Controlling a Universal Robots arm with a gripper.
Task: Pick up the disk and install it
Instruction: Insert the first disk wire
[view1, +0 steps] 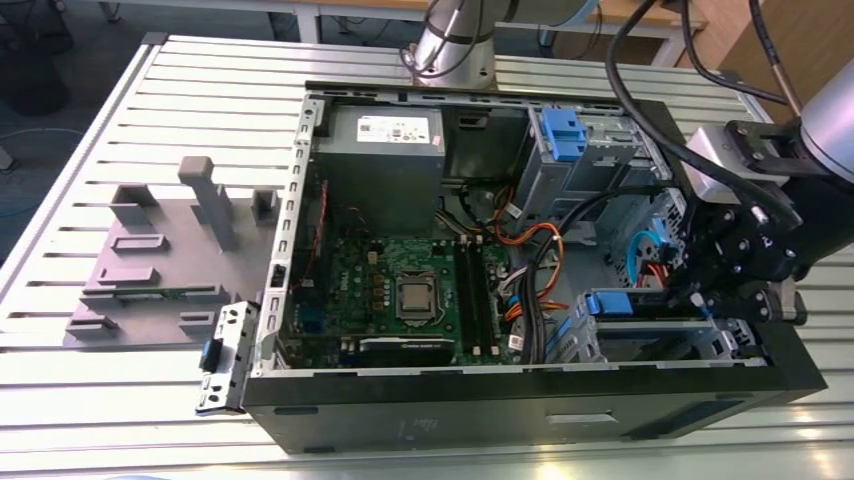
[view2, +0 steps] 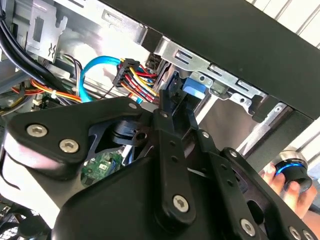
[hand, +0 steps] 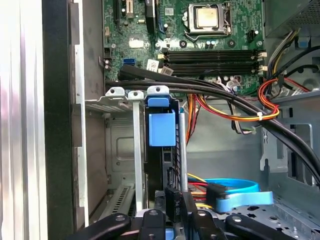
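The disk (hand: 162, 131) stands on edge in the metal drive bay (hand: 116, 95) of the open computer case (view1: 534, 400), its blue plastic frame showing between the bay's rails. My gripper (hand: 169, 202) is at the disk's cable end, part open at its edge. In the second wrist view the black fingers (view2: 170, 115) are at the blue frame of the disk (view2: 193, 89). In the exterior view my gripper (view1: 691, 292) hangs over the case's right end, beside the disk (view1: 611, 303).
Black, orange and blue cables (hand: 225, 100) cross the case close to the bay. The motherboard (view1: 400, 290) and a grey power supply (view1: 380, 140) lie further to the exterior view's left. A grey fixture (view1: 160, 250) sits on the slatted table. A hand (view2: 280, 182) holds a knob nearby.
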